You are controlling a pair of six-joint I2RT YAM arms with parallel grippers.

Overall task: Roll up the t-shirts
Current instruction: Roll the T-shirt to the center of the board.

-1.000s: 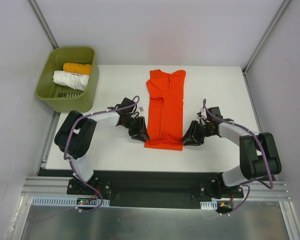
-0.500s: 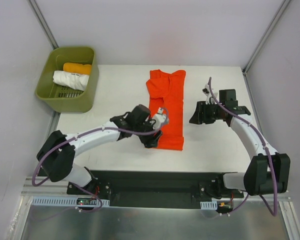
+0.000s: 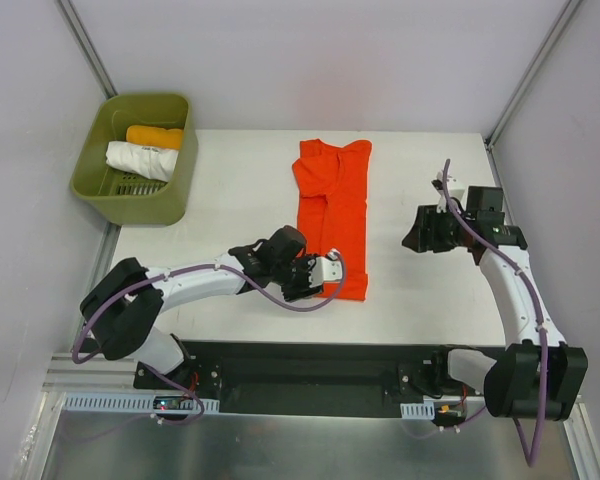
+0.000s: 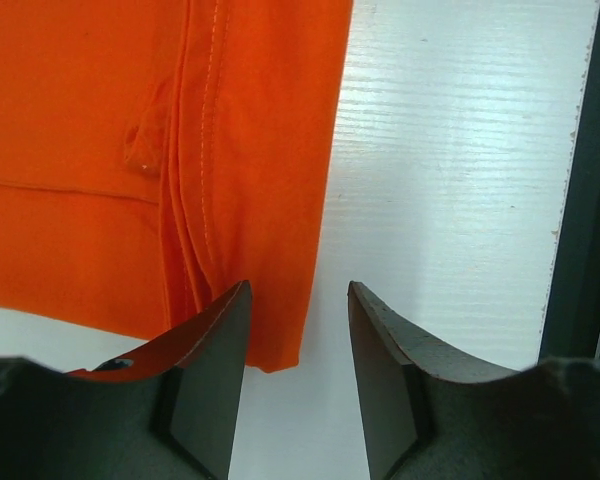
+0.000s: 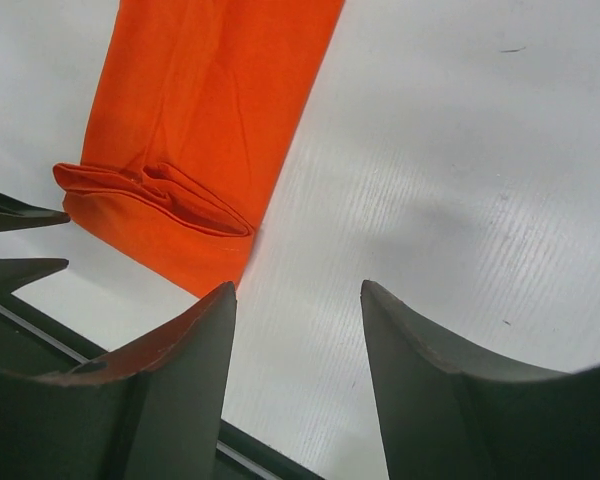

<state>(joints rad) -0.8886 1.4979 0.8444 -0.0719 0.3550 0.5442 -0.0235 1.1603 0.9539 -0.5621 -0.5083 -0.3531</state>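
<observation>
The t-shirt lies near the middle of the white table, folded lengthwise into 1 long narrow strip that runs from the far side toward the near edge. Its thin bright red-orange cloth lies creased and rumpled. At far left we see an olive-green plastic basket with slotted walls. It holds 2 soft rolls, 1 white and 1 yellow-orange, lying side by side. Next comes the left gripper, low at the strip's near left corner. Its 2 dark, wedge-shaped fingers stand apart and grip nothing. One tip overlaps the cloth's corner in the wrist view, though we cannot tell whether it touches. That view also shows a stitched seam and stacked layers along the folded edge. The bare table between the fingers has a fine ribbed grain. In the right wrist view, the near end of the strip bunches into small soft pleats. At right, the right gripper hangs over bare table, apart from the shirt, its fingers spread and empty.
</observation>
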